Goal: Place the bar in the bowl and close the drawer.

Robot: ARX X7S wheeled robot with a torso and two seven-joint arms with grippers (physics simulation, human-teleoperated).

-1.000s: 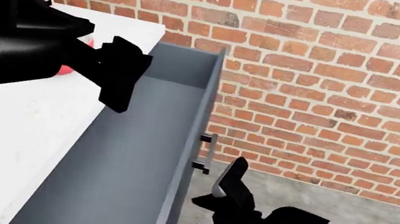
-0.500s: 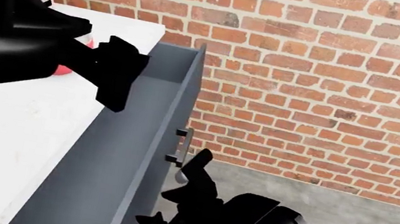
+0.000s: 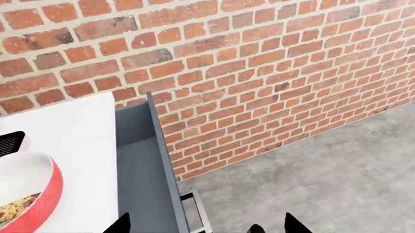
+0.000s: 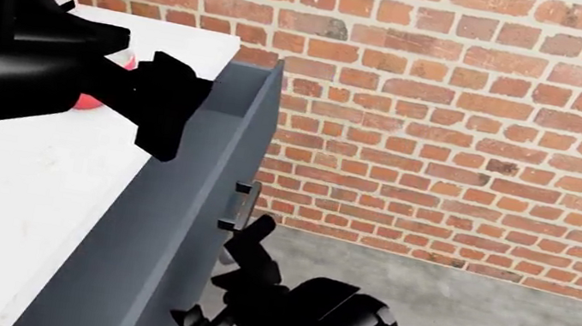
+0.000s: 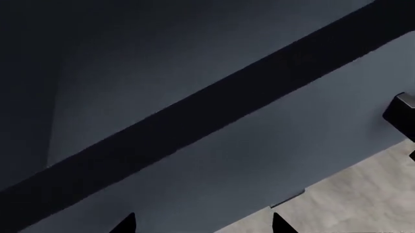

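pressing drawer (image 4: 161, 221), right gripper (image 4: 218, 278) spread

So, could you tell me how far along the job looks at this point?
Done: the bar lies inside the bowl on the white counter. In hand: the right gripper is up against the front of the drawer by its handle. Left: the drawer is only partly shut, a strip of interior showing.
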